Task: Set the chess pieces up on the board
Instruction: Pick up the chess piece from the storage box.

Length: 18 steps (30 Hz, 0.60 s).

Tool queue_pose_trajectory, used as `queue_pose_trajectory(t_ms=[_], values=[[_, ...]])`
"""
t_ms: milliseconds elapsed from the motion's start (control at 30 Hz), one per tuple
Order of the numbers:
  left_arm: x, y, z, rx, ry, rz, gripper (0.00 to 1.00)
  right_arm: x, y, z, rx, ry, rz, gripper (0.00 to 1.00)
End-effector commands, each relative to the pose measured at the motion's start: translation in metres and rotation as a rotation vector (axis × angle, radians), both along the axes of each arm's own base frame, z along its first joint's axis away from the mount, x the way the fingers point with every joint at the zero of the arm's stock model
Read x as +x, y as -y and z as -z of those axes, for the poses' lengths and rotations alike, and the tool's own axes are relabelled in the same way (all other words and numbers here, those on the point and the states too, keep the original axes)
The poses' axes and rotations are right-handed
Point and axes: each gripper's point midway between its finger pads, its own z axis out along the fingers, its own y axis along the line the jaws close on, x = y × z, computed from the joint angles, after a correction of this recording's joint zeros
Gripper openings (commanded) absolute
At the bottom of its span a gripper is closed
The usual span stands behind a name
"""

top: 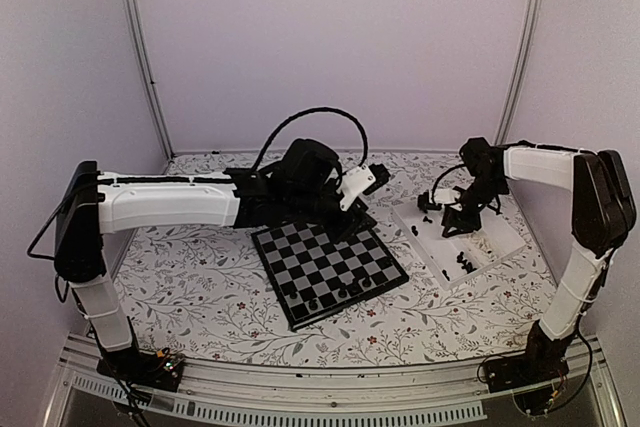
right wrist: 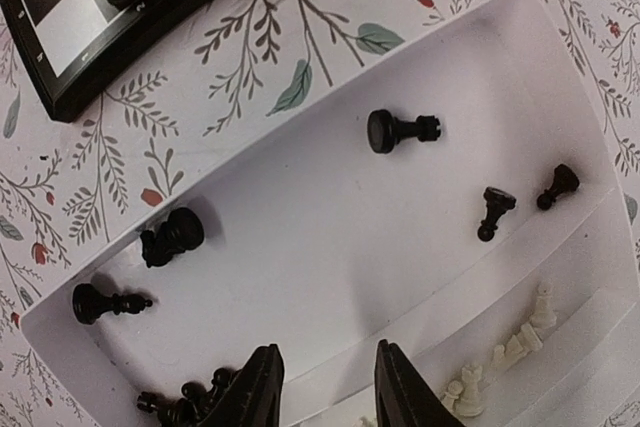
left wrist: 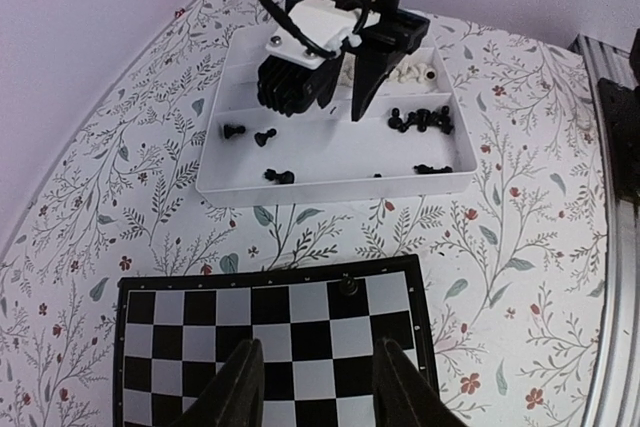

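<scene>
Chess pieces (right wrist: 403,131) lie mostly in a white tray (right wrist: 330,237) just to the right of the board (top: 320,257), on a flower-patterned table (top: 200,287). Black ones are scattered on their sides across the tray's wider compartment, with a small cluster at one end. Cream ones are heaped in the narrower compartment behind a low divider. A few black pieces stand on the board along its near edge, and another stands alone in the row facing the tray. The right gripper (right wrist: 325,357) hangs low over the tray, its jaws spread with nothing between them. The left gripper (left wrist: 318,352) hovers over the board's far side, jaws likewise apart and empty.
</scene>
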Motion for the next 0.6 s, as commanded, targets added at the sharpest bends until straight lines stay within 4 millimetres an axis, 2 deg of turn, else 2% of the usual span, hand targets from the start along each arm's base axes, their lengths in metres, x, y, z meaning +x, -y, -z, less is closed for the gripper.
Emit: queue_pose_trajectory(t_ms=[0,267,533,567], values=[[0.002,-0.001,0.0,0.002,-0.015,0.001,0.39,-0.027,0.023,0.001,-0.144,-0.048,-0.045,0.36],[-0.001,-0.003,0.004,0.005,-0.022,0.011,0.39,-0.049,0.021,0.009,-0.236,-0.031,-0.115,0.35],[-0.003,-0.006,0.005,0.005,-0.023,0.006,0.39,-0.048,0.029,0.027,-0.316,-0.024,-0.125,0.34],[-0.003,-0.006,0.005,0.006,-0.023,0.008,0.39,-0.047,0.035,0.028,-0.348,-0.017,-0.12,0.33]])
